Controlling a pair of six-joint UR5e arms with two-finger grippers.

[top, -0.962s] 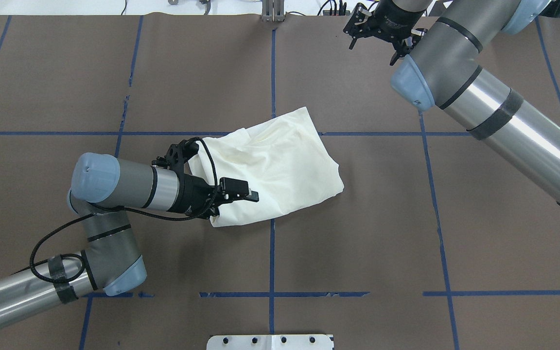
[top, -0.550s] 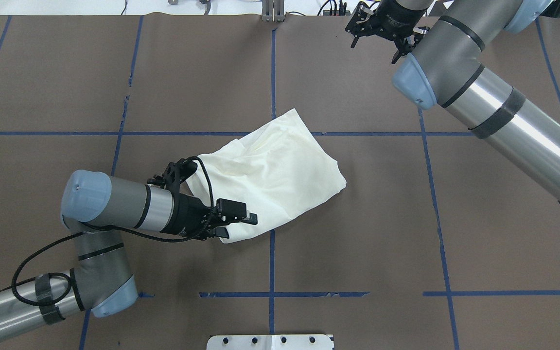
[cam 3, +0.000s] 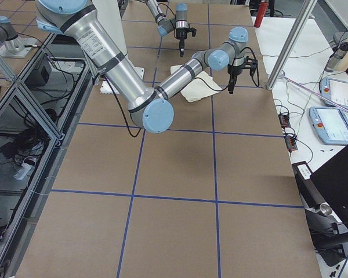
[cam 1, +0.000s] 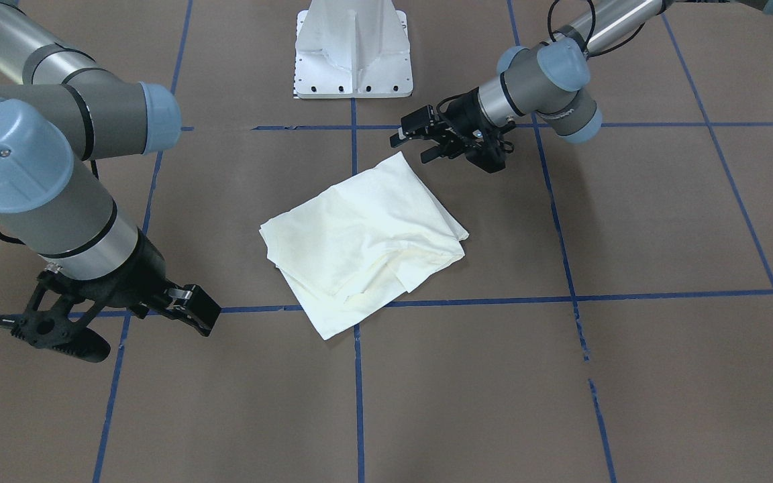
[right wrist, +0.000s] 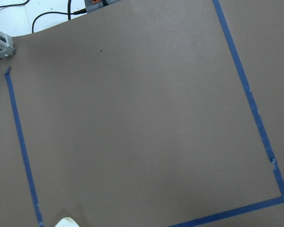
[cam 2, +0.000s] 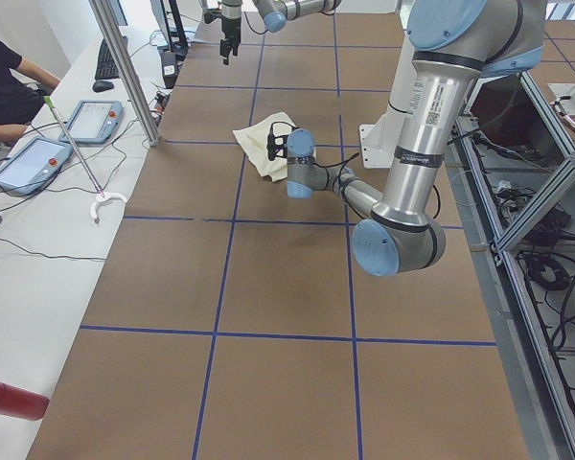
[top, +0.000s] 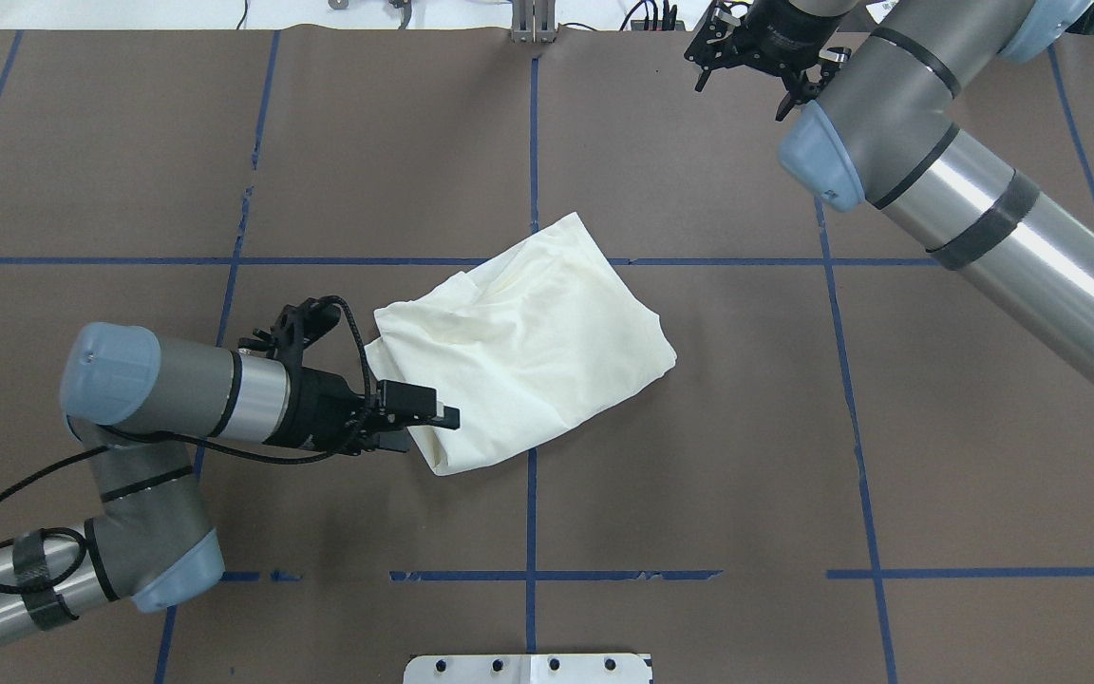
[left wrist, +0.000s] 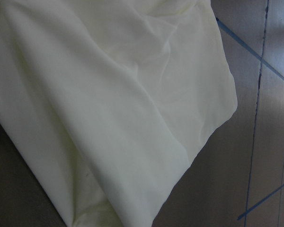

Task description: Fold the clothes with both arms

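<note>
The T-shirt point(top: 528, 351) is found folded flat at approx. the ctr of the worktop point(top: 699, 456). The left jaws, carried on the left arm point(top: 177, 389), are seen spread apart w/ nothing gripped, low at the shirt's corner nearest the worktop's left edge. One finger point(top: 433, 413) is overlapped w/ the cloth edge in the overhead view, but contact cannot be told. The right jaws, on the right arm point(top: 984, 228), are also spread wide & empty, well apart from the shirt, by the worktop's far edge, right of ctr.

The shirt is shown as soft, matt, cream-white fabric, plain side up, w/ shallow creases. Stacked fold edges are exposed along its far-left side. A rough four-sided outline w/ rounded corners is formed. The worktop is surfaced in matt brown, squared off by blue tape lines point(top: 531, 142). The arms are built of grey & silver tubes w/ light-blue caps; the jaws are black.

The shirt's long axis is laid diag.: one short end is turned toward the worktop's robot-side left corner, the other toward its far right corner.
</note>
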